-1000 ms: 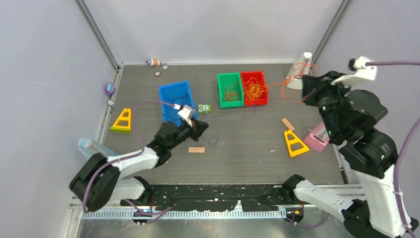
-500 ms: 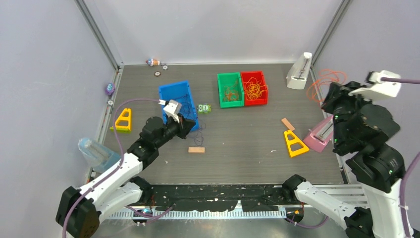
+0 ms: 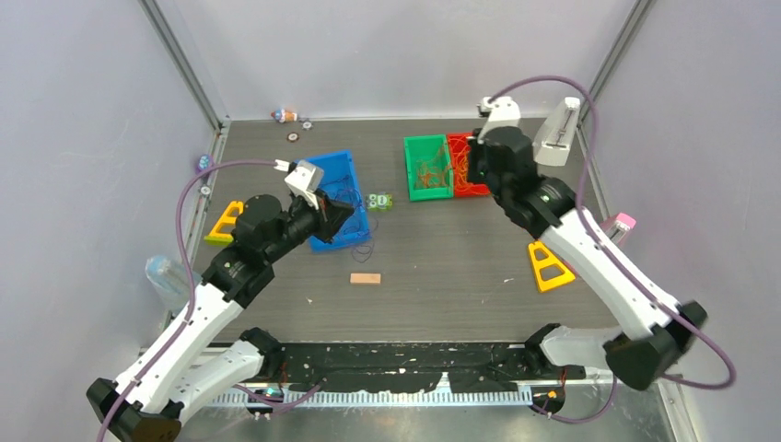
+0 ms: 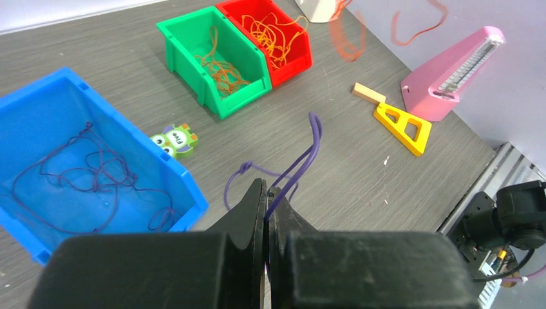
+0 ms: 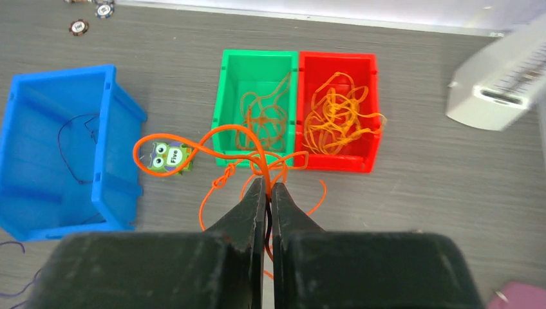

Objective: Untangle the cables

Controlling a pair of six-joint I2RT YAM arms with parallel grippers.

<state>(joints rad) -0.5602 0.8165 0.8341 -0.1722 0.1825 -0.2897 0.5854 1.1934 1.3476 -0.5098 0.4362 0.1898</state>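
Cables (image 5: 335, 122) lie mostly in three bins: we see thin purple loops in the big blue bin (image 5: 32, 161), and orange tangles in the green bin (image 5: 257, 56) and the red bin (image 5: 335, 58), which stand touching side by side. Our left gripper (image 4: 266, 193) is pinched tight on a purple strand (image 4: 309, 148) arcing up near the blue bin. Our right gripper (image 5: 267, 187) is pinched tight on an orange strand (image 5: 193, 145) looping just before the green bin.

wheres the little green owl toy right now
In the top view the owl toy lies left of centre, in the gap between the blue bin and the green bin, nearer the blue one.
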